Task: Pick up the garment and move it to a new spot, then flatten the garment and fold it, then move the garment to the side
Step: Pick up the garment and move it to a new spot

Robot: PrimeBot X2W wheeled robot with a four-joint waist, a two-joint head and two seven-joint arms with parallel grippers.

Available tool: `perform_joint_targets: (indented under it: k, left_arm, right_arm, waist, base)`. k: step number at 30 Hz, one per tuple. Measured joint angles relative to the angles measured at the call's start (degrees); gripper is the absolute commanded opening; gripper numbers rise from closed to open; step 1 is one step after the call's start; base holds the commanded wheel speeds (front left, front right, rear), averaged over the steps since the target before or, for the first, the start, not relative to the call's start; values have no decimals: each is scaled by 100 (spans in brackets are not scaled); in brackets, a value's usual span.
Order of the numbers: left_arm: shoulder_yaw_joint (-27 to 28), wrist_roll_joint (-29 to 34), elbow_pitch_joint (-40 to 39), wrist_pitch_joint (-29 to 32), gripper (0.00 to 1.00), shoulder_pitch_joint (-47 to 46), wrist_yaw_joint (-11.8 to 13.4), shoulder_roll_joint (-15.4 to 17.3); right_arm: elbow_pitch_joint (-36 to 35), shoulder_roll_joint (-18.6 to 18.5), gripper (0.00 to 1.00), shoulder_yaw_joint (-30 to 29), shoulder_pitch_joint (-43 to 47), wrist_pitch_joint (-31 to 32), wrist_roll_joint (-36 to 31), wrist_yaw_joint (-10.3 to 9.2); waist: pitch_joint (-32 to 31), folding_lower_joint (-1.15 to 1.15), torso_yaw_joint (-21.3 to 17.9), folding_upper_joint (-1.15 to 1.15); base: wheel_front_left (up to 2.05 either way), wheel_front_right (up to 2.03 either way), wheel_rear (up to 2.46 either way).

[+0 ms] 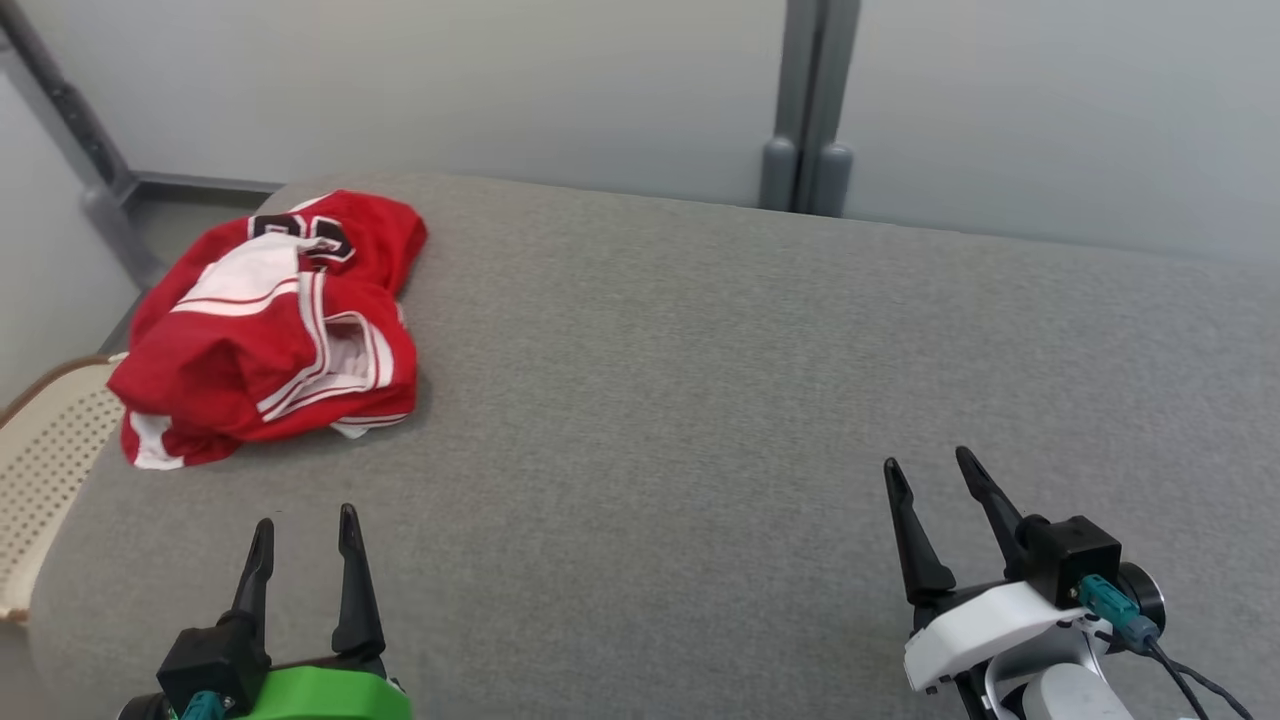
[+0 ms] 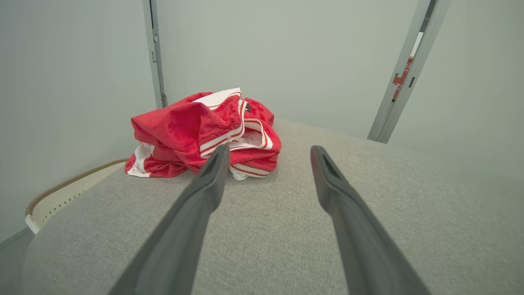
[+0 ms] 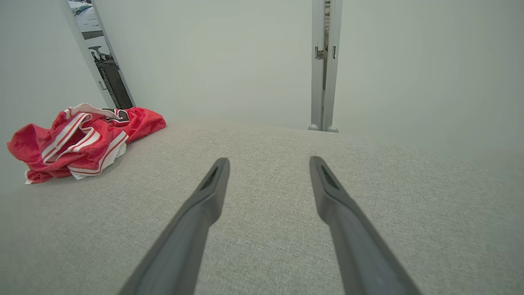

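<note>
While the left tool (image 1: 305,518) sits at the lower left of the head view, its two long dark fingers stand spread apart and pinch nothing. Their tips point up the view toward the garment (image 1: 270,330). At the lower right, the right tool (image 1: 928,460) is spread just as wide and is also empty, leaning slightly to the left.

Both tools are over a broad bench (image 1: 700,400) covered in grey woven fabric, with rounded corners.

The garment is a red jersey with white panels, red-and-white striped trim and dark lettering on its far side. It lies in a crumpled heap at the bench's far left corner, near the left tool but not touching it.

In the left wrist view, the left tool (image 2: 270,148) points along the bare fabric, with the garment (image 2: 196,131) close ahead on its left side. In the right wrist view, the right tool (image 3: 268,159) is well apart from the garment (image 3: 82,139), which lies far off to the left.

Beside the bench's left edge sits a cream perforated surface with a brown rim (image 1: 40,470). Pale wall panels and a grey post (image 1: 805,100) stand behind the bench.
</note>
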Motion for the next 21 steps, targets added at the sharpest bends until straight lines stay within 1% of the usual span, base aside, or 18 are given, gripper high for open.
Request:
perform_joint_targets:
  k: [9, 13, 16, 21]
  left_arm:
    - [186, 62, 27, 0, 100, 25, -89, 1]
    - [330, 31, -91, 0, 100, 84, -36, 3]
    - [410, -46, -187, -1, 100, 150, 41, 4]
    - [437, -116, -311, 0, 100, 247, 135, 3]
  right_arm:
    - [-11, -1, 100, 96, 8, 0, 76, 1]
    - [26, 7, 100, 267, -146, 0, 64, 1]
    - [98, 7, 100, 363, -260, 0, 56, 1]
    - [196, 3, 100, 447, -385, 0, 59, 1]
  waist:
    - [-37, 0, 971, 0]
    - [-16, 0, 1308, 0]
    - [33, 0, 1472, 0]
    - [146, 0, 1580, 0]
  base:
    - [0, 0, 0]
    - [0, 0, 0]
    - [0, 0, 0]
    - [0, 0, 0]
